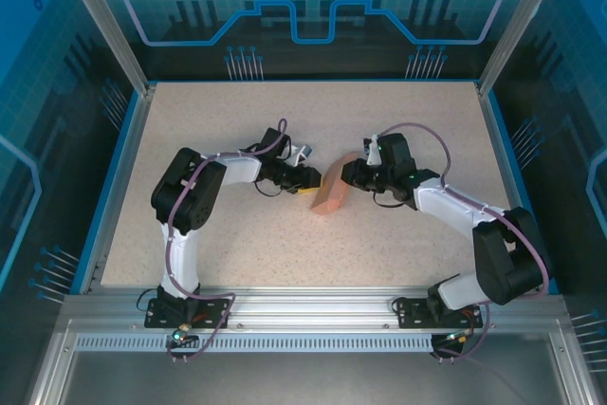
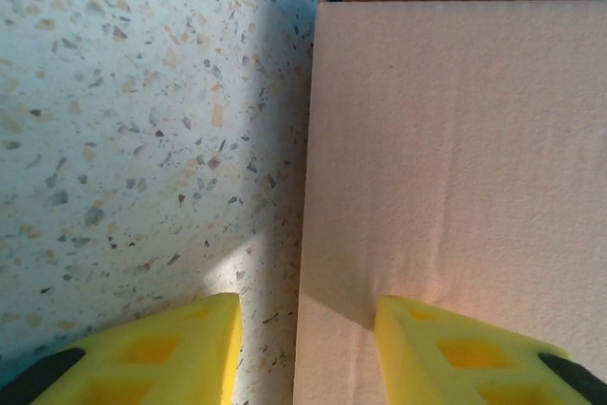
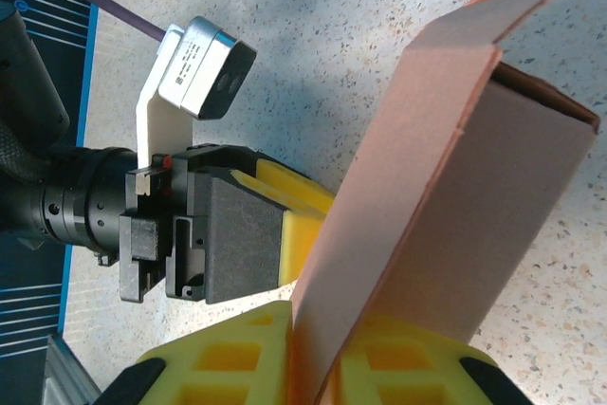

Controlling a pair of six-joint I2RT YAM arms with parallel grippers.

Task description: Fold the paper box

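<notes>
While the right jaws pinch a flap of the salmon-pink paper box (image 1: 332, 194), the left jaws stand apart astride its edge, over the speckled tabletop (image 1: 285, 253).

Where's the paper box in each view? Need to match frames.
Top external: paper box at mid-table.
Left wrist: right half, top to bottom.
Right wrist: right of centre, rising from the bottom edge.
Shared landmark: speckled table.

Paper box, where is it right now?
In the top view the paper box sits mid-table, its flap clamped in the right pincer, the left pincer at its left side.
</notes>
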